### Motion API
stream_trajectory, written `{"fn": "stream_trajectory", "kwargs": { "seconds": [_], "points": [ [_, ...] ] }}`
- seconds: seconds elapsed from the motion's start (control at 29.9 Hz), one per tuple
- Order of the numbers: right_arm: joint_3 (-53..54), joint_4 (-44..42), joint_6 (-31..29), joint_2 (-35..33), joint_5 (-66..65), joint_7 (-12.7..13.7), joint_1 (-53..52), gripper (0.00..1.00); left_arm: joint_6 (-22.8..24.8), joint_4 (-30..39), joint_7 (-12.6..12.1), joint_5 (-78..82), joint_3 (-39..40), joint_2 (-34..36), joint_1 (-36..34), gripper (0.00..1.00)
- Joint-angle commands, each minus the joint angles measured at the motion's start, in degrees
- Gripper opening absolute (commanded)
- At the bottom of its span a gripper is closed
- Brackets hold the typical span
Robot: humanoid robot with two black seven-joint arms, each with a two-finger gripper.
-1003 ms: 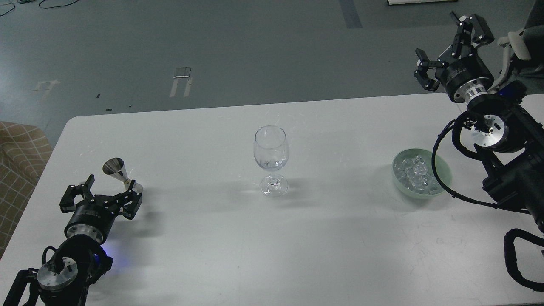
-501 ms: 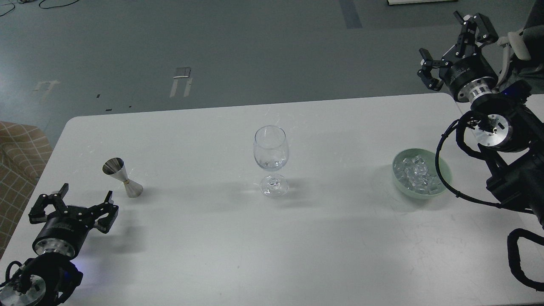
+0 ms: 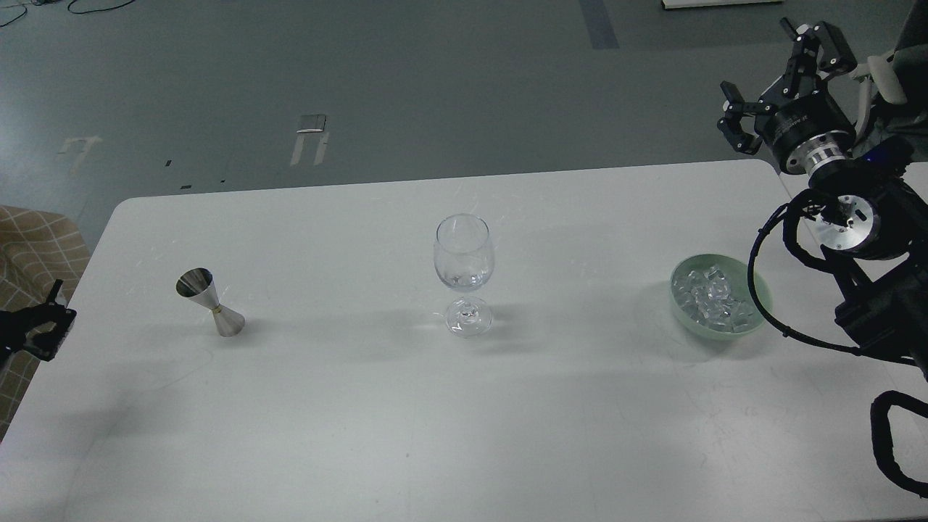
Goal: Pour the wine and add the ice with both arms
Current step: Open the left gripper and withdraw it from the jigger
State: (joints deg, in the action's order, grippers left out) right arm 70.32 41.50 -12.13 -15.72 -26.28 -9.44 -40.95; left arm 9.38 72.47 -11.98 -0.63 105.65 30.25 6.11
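Two claws: my right claw point(image 3: 779, 87) hangs spread and empty beyond the bowl point(image 3: 754, 319) of ice point(image 3: 712, 299), my left claw point(image 3: 36, 328) unreadable at the table edge; I should bring the right one back over the bowl and turn it downward before descending to the ice.

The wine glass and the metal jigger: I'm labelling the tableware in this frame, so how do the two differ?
The wine glass is clear and see-through; the jigger is opaque, shiny metal. The wine glass has a rounded bowl on a thin stem and round foot; the jigger is two cones joined at a narrow waist. The wine glass stands near the table's middle, the jigger far to the left. Both stand apart from either gripper.
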Motion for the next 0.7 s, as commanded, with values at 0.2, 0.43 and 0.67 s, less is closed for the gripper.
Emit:
{"fn": "stream_trajectory", "kwargs": {
  "seconds": [0.2,0.43,0.67],
  "points": [
    [0.0,0.5,-0.2,-0.5,-0.1,-0.1,-0.2,1.00,5.4,-9.0,0.7,14.0,-0.9,4.8,-16.2,0.97],
    [0.0,0.7,-0.2,-0.5,-0.1,-0.1,-0.1,1.00,8.1,-15.9,7.8,21.5,-9.9,5.3,-26.8,0.97],
    [-0.1,0.7,-0.2,-0.5,-0.1,-0.1,-0.1,1.00,7.4,-22.0,16.7,29.9,-24.6,4.8,-35.6,0.97]
  ]
}}
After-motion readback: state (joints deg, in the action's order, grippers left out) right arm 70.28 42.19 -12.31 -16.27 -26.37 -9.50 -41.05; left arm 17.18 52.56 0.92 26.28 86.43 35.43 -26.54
